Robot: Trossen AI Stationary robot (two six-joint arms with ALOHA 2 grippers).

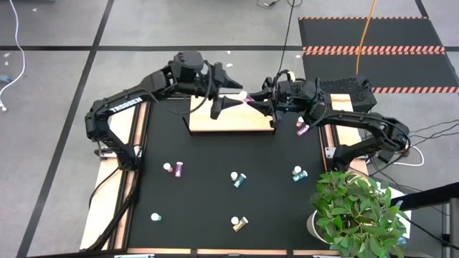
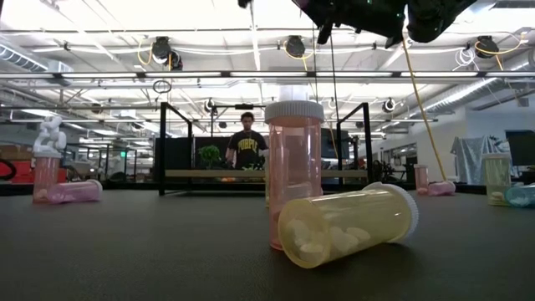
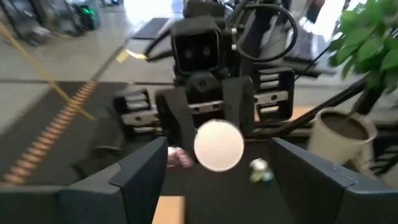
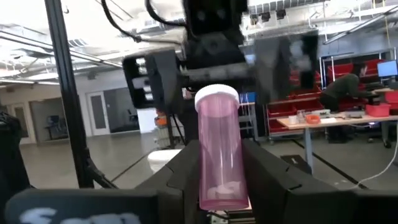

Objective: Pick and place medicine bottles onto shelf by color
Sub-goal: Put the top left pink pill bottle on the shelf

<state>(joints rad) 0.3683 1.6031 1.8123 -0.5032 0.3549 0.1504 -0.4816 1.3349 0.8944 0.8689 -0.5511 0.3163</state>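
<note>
Above the light-wood shelf (image 1: 229,122) at the table's far side, a pink medicine bottle (image 1: 244,95) with a white cap hangs in the air between my two grippers. My right gripper (image 4: 221,180) is shut on it. My left gripper (image 3: 227,180) faces it from the table's left and is open; its fingers stand wide on either side of the cap (image 3: 217,144) without touching it. In the high view my left gripper (image 1: 233,92) and my right gripper (image 1: 257,99) nearly meet. My right gripper pinches the pink bottle's lower body (image 4: 217,186) between its two fingers (image 4: 180,174), near the bottle's bottom end. The fingers come from the table's right, slanting a little upward, and lie along the bottle. The bottle is lifted clear above the shelf, its cap (image 4: 216,98) toward my left gripper.
Loose bottles lie on the black tabletop: pink (image 1: 174,169), teal (image 1: 239,178), teal (image 1: 298,173), teal (image 1: 155,216), yellow (image 1: 239,223), and pink (image 1: 303,127) right of the shelf. A potted plant (image 1: 355,211) stands at the near right corner. A person (image 2: 247,149) stands beyond the table.
</note>
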